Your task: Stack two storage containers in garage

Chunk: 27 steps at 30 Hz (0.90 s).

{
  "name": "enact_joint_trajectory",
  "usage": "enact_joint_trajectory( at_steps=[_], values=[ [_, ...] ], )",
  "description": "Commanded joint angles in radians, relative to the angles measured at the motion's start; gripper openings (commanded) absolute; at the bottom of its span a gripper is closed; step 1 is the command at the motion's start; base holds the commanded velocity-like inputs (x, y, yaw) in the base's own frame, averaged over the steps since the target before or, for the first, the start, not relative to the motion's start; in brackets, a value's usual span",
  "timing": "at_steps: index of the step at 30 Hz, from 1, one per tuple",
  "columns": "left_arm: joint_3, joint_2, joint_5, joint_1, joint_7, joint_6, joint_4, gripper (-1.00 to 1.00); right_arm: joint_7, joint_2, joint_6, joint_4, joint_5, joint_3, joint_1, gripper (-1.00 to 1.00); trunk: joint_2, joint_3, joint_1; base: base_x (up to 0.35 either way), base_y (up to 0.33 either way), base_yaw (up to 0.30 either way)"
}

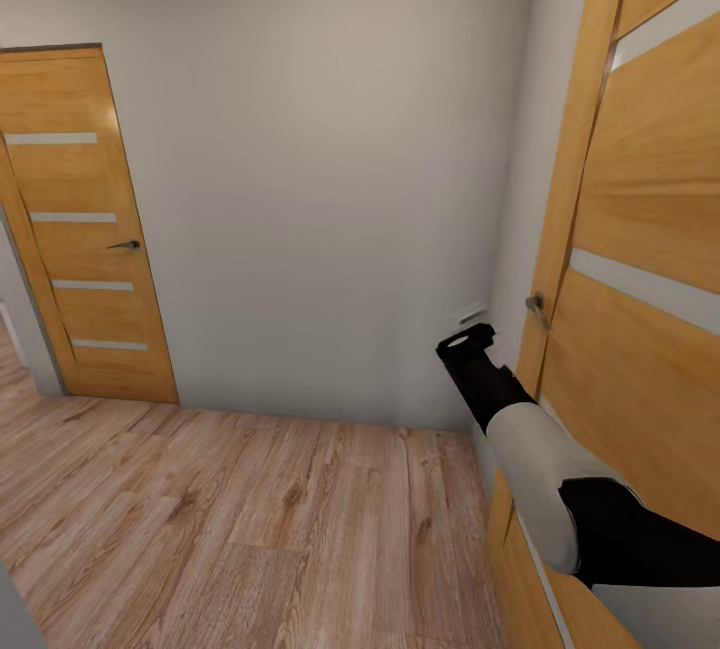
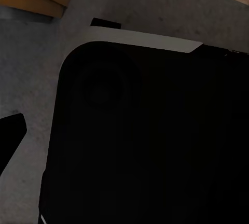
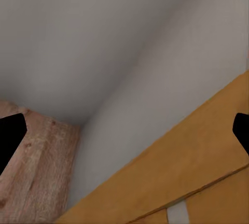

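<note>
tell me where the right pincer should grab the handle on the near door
Grip the lever handle across its short bar, near the free end. Come from the wall side, where the right pincer hovers just beside it. The bar juts out from the door face, leaving room for fingers.

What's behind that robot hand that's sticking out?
Behind the right gripper is a plain pale wall, with a wooden door and its metal handle beside it. What's behind the door is hidden.

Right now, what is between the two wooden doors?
In the head view, a bare white wall spans from the left door to the right door, with the right gripper raised near the right door.
</note>
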Motion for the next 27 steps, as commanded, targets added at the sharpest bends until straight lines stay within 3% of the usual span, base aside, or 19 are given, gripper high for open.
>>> enact_joint_trajectory(
  at_steps=[1, 5, 8, 11, 13, 17, 27],
  values=[
    [0.0, 0.0, 0.006, 0.0, 0.0, -0.002, 0.0, 1.0, 0.004, 0.001, 0.0, 0.01, 0.005, -0.004, -0.001, 1.0, -0.001, -0.001, 0.0, 0.0, 0.0, 0.0],
    [0.0, 0.0, 0.006, 0.0, 0.0, -0.002, 0.0, 1.0, 0.029, -0.003, -0.05, 0.126, -0.055, -0.007, -0.001, 1.0, -0.001, -0.001, 0.0, 0.0, 0.0, 0.0],
    [0.0, 0.0, 0.006, 0.0, 0.0, -0.002, 0.0, 1.0, 0.113, -0.015, -0.163, 0.269, -0.198, -0.003, 0.0, 1.0, -0.001, -0.001, 0.0, 0.0, 0.0, 0.0],
    [0.0, 0.0, 0.006, 0.0, 0.0, -0.002, 0.0, 1.0, 0.196, -0.018, -0.196, 0.34, -0.244, -0.003, 0.002, 1.0, -0.001, -0.001, 0.0, 0.0, 0.0, 0.0],
    [0.0, 0.0, 0.006, 0.0, 0.0, -0.002, 0.0, 1.0, 0.256, -0.018, -0.222, 0.411, -0.269, -0.003, 0.004, 1.0, -0.001, -0.001, 0.0, 0.0, 0.0, 0.0],
    [0.0, 0.001, 0.006, 0.0, 0.0, -0.002, 0.0, 1.0, 0.314, -0.029, -0.285, 0.503, -0.326, -0.003, 0.009, 1.0, -0.001, -0.001, 0.0, 0.0, 0.0, 0.0],
    [0.0, 0.001, 0.006, 0.0, 0.0, -0.002, 0.0, 1.0, 0.332, -0.037, -0.369, 0.527, -0.353, -0.003, 0.155, 1.0, -0.001, -0.001, 0.0, 0.0, 0.0, 0.0]
  ],
)
